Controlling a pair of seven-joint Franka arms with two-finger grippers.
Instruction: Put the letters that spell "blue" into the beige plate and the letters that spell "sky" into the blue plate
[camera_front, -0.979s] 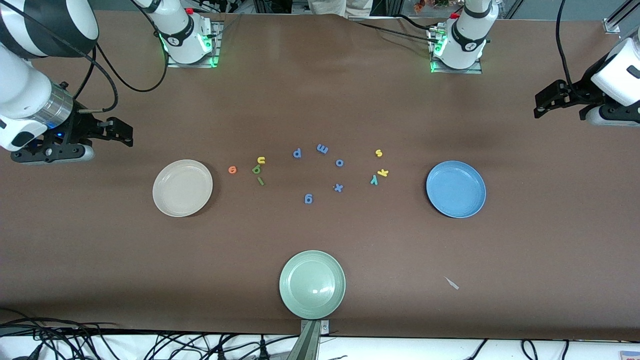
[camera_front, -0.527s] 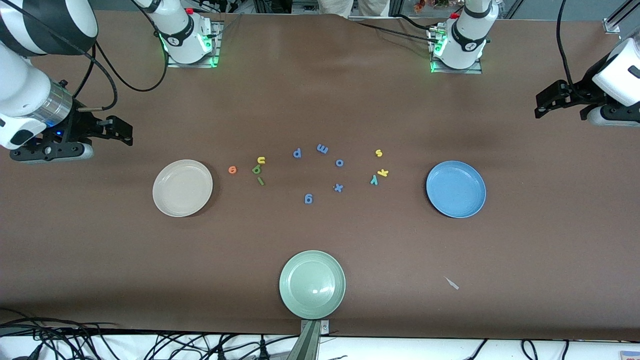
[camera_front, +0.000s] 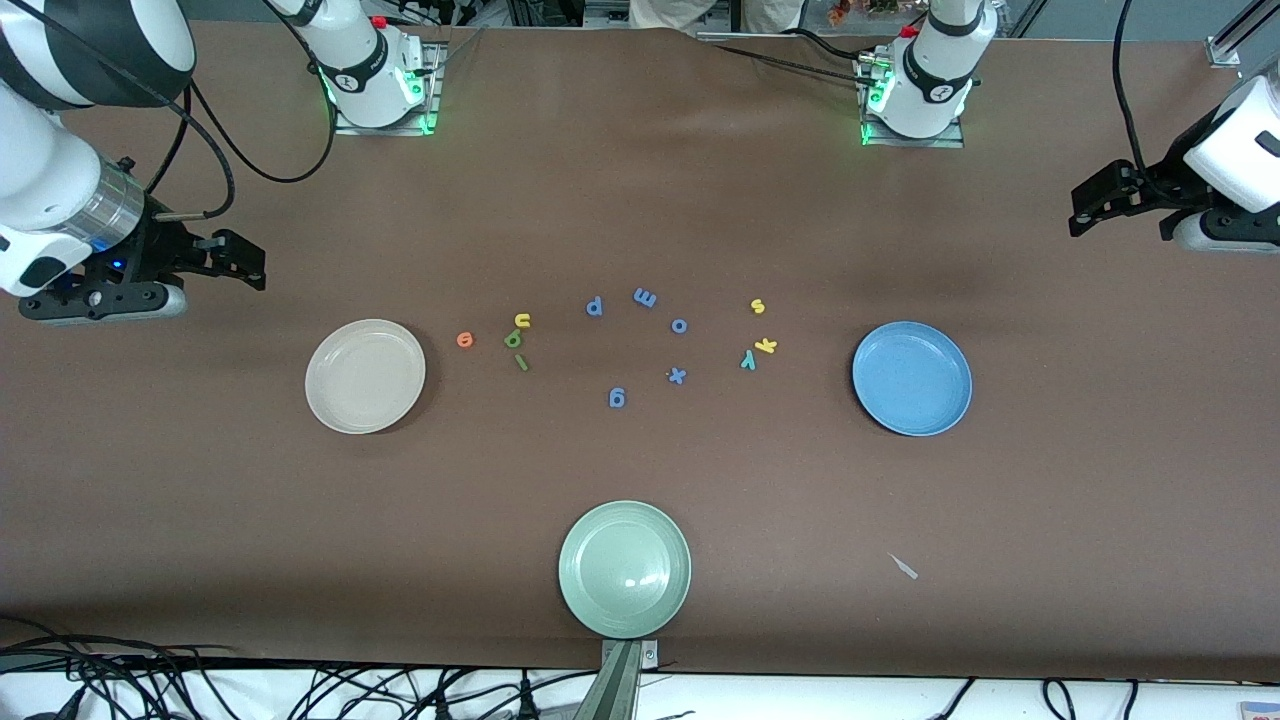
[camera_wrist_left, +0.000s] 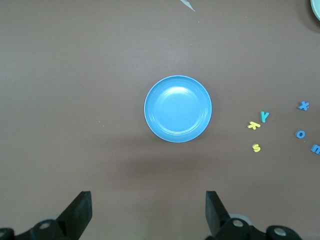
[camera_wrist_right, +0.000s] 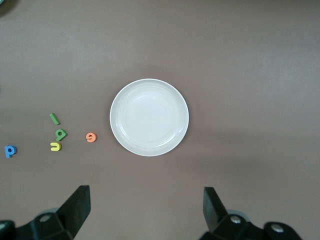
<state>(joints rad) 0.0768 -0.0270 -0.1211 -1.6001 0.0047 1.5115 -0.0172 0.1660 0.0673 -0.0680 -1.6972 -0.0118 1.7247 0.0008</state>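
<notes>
Letters unmoved on table — right gripper still

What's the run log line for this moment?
left gripper: open, idle | right gripper: open, idle | beige plate, blue plate: empty

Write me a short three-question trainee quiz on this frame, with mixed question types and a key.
1. True or false: the round cream-beige plate already holds a foam letter.
2. Which letter lies nearest the round medium-blue plate? A) yellow foam k B) orange foam e C) blue-purple foam g
3. Fill in: the left gripper and right gripper both have ____ fingers.

Key: 1 false; 2 A; 3 open.
</notes>
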